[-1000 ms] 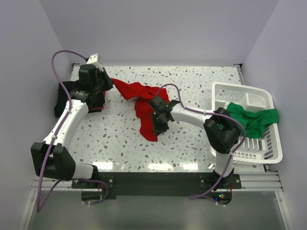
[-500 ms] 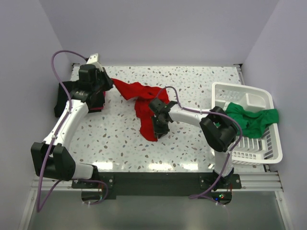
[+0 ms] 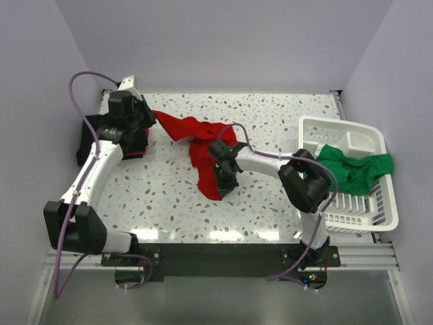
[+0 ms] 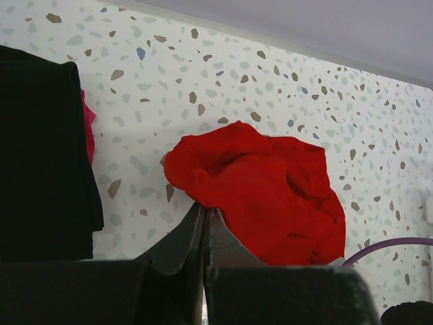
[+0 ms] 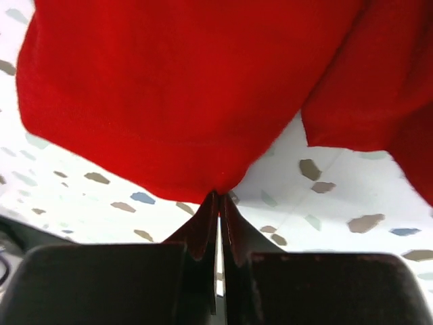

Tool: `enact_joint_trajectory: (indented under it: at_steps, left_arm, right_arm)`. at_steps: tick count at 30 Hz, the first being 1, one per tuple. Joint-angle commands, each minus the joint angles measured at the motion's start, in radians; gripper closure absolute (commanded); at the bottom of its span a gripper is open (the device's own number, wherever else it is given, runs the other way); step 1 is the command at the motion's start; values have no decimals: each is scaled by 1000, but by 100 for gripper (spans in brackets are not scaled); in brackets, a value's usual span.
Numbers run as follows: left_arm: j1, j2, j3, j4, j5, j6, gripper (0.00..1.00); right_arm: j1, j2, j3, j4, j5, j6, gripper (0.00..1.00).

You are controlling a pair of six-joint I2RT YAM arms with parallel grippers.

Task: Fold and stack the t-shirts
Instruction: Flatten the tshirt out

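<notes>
Two tools on one red t-shirt (image 3: 195, 135). Overhead: it lay crumpled mid-worktop (image 3: 284, 122), with the left tool (image 3: 150, 122) at its far-left corner and the right tool (image 3: 220, 181) at its near end. A green t-shirt (image 3: 355, 168) hung in the white basket (image 3: 382, 218), and a black t-shirt (image 3: 86, 143) lay at the left edge. Left wrist: jaws closed, pinching the red edge. Right wrist: jaws closed, clamping the red hem.

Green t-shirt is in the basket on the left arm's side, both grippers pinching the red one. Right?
No: the top external view shows the basket with the green t-shirt on the right arm's side. The left gripper and right gripper do both pinch the red t-shirt.
</notes>
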Motion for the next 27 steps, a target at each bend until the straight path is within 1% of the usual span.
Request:
enact_joint_trajectory:
  at_steps: [1, 3, 4, 5, 6, 7, 8, 9, 10, 11, 12, 14, 15, 16, 18, 20, 21, 22, 23, 24, 25, 26, 27]
  left_arm:
    - [16, 10, 21, 14, -4, 12, 100]
    - [22, 31, 52, 15, -4, 9, 100]
    - [31, 42, 67, 17, -7, 8, 100]
    - [40, 51, 109, 26, -4, 3, 100]
    - [57, 74, 136, 30, 0, 0, 100]
    - [66, 91, 167, 35, 8, -3, 100]
    - [75, 108, 243, 37, 10, -6, 100]
    - [91, 146, 283, 35, 13, -11, 100]
    - [98, 163, 325, 37, 20, -15, 100]
    - [105, 179, 404, 40, 20, -25, 100]
    - [111, 206, 440, 44, 22, -32, 100]
    - [148, 225, 504, 67, 23, -67, 100]
    - [175, 237, 553, 78, 23, -84, 100]
    - [190, 240, 572, 92, 39, -101, 100]
    - [227, 239, 613, 121, 53, -146, 100]
    - [243, 225, 623, 135, 54, -164, 100]
    - [252, 201, 617, 141, 54, -169, 100]
    - [255, 182, 608, 149, 54, -173, 100]
    - [257, 162, 576, 164, 56, -178, 100]
    - [258, 113, 556, 175, 53, -178, 100]
    - [258, 86, 536, 184, 42, -180, 100]
    - [258, 55, 493, 199, 33, -180, 100]
    - [258, -8, 471, 207, 24, -181, 100]
  right_arm:
    - [-33, -8, 75, -155, 141, -61, 100]
    - [-85, -49, 115, -205, 169, -67, 100]
    - [-151, -95, 128, -246, 199, -74, 100]
    - [-186, -123, 147, -266, 216, -83, 100]
    - [-252, -141, 202, -287, 233, -114, 100]
    - [-280, -154, 241, -330, 276, -134, 100]
    - [-306, -163, 287, -356, 296, -157, 100]
    - [-347, -159, 403, -382, 320, -201, 100]
    - [-366, -146, 468, -412, 340, -223, 100]
    - [-380, -116, 537, -465, 385, -240, 100]
    - [-401, -97, 678, -491, 403, -269, 100]
    - [-417, -56, 829, -562, 446, -284, 100]
    - [-430, -13, 975, -583, 457, -292, 100]
    - [-434, 2, 1044, -619, 469, -294, 100]
    - [-443, 19, 1190, -637, 498, -295, 100]
    - [-444, -19, 1198, -596, 514, -295, 100]
    - [-446, -51, 1138, -563, 534, -295, 100]
    - [-444, -145, 1088, -473, 545, -294, 100]
    - [-444, -196, 1029, -419, 554, -297, 100]
    - [-444, -258, 908, -362, 571, -304, 100]
    - [-444, -357, 855, -258, 578, -312, 100]
    - [-444, -410, 808, -210, 589, -318, 100]
    - [-446, -453, 730, -168, 595, -333, 100]
